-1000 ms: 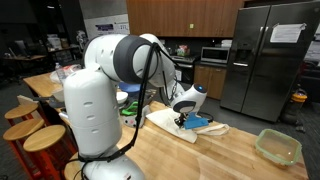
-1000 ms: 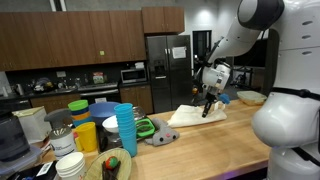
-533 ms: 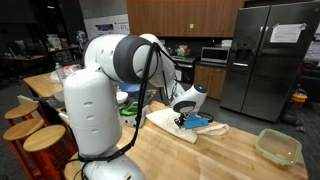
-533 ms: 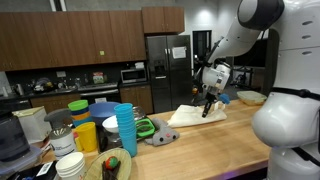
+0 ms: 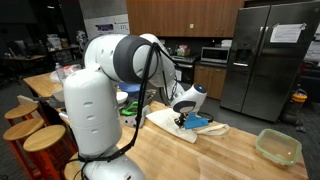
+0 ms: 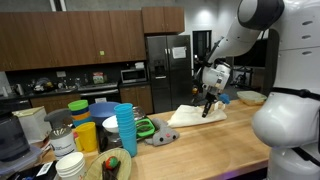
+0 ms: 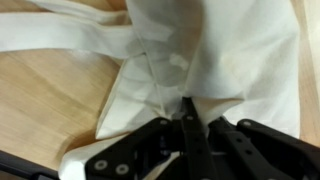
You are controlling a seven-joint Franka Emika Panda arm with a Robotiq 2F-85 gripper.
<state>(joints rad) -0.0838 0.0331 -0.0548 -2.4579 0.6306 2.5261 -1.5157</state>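
Observation:
A white cloth (image 5: 165, 121) lies spread on the wooden counter, and it shows in both exterior views (image 6: 184, 116). My gripper (image 5: 181, 122) points down onto it near its middle (image 6: 205, 112). In the wrist view the black fingers (image 7: 192, 135) stand close together with a fold of the white cloth (image 7: 235, 50) bunched up and pinched at their tips; my gripper (image 7: 187, 104) is shut on it. A blue piece is fixed to the gripper's wrist, above the cloth. The wooden counter (image 7: 50, 90) shows to the left of the cloth.
A clear plastic container (image 5: 277, 146) sits near the counter's far end. A green item (image 6: 147, 128), stacked blue cups (image 6: 125, 128), a yellow cup (image 6: 87, 135) and bowls crowd one end. A bowl (image 6: 250, 98) stands to the left of the cloth. Wooden stools (image 5: 42, 139) flank the robot's base.

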